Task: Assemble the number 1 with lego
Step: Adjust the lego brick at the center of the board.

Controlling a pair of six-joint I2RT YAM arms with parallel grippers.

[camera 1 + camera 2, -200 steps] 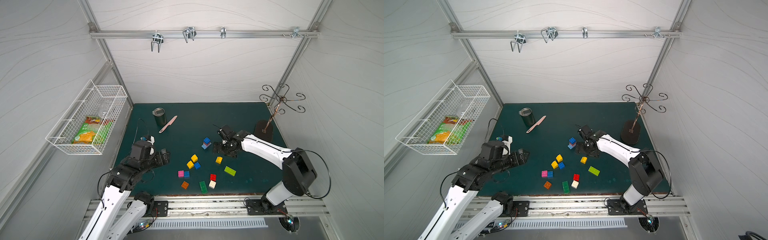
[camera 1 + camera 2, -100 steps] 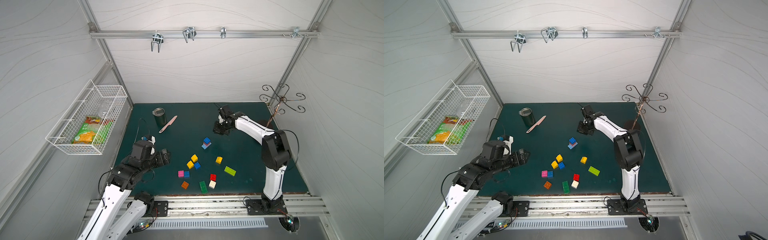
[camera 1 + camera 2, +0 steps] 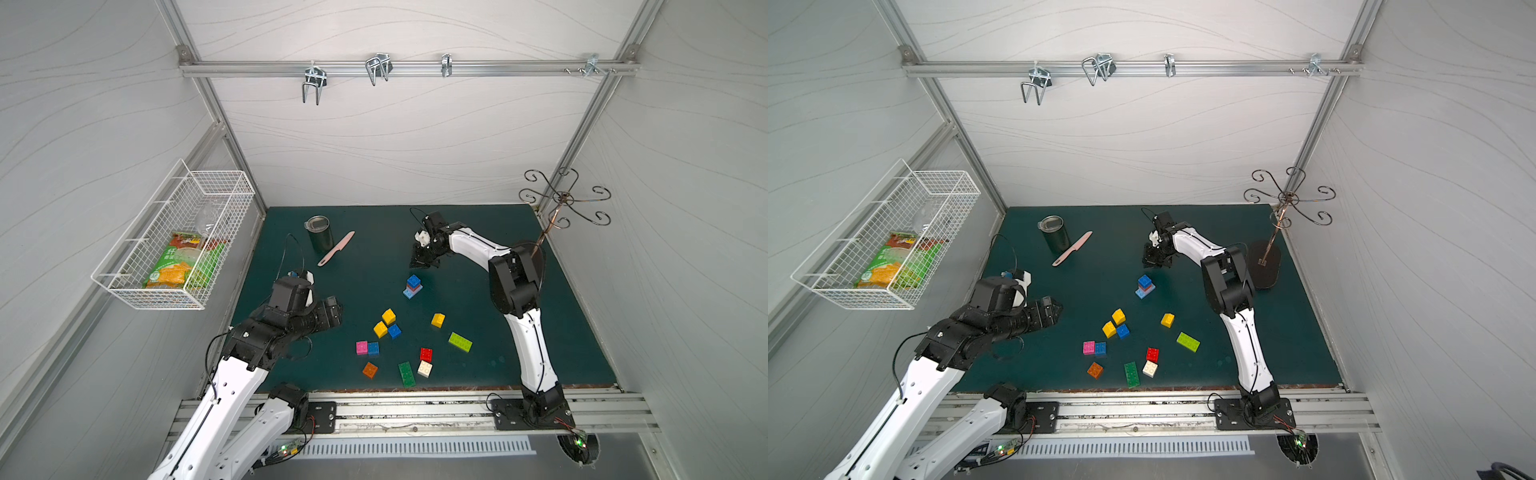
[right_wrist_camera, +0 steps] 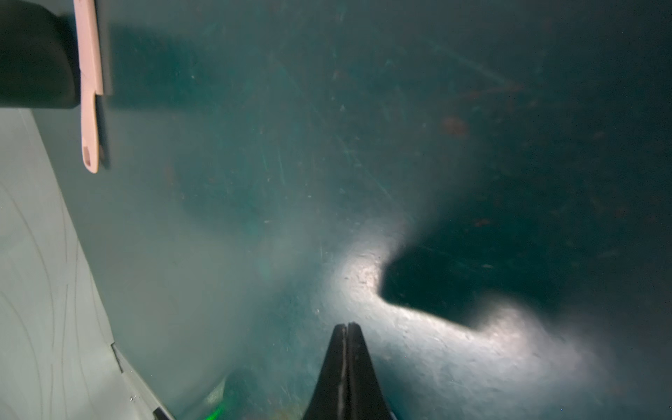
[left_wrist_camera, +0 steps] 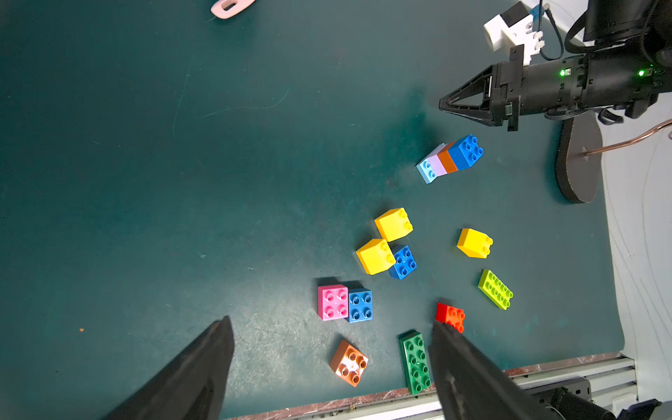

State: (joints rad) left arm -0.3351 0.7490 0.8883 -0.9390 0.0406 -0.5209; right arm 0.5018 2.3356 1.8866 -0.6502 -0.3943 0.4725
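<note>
A short lego stack [image 3: 412, 286] stands mid-mat: light blue base, then lilac, orange and blue on top [image 5: 451, 158]. Loose lego lies nearer the front: three yellow [image 3: 389, 316], blue [image 3: 394, 331], pink [image 3: 362, 347], red [image 3: 426, 354], white [image 3: 424, 368], orange [image 3: 370, 370], green [image 3: 406, 374] and lime [image 3: 460, 342]. My right gripper [image 3: 415, 264] is shut and empty behind the stack, tips together over bare mat [image 4: 347, 325]. At the left, my left gripper [image 3: 334, 309] hovers open and empty, its fingers [image 5: 458, 349] framing the front bricks.
A dark metal cup [image 3: 320, 233] and a pink knife [image 3: 336, 248] lie at the back left. A wire stand with a dark round base [image 3: 1264, 266] is at the right edge. A wire basket [image 3: 166, 241] hangs on the left wall.
My right arm pulled back from beside the stack toward the rear of the mat, and its gripper went from open to shut. The left arm and the bricks stayed put.
</note>
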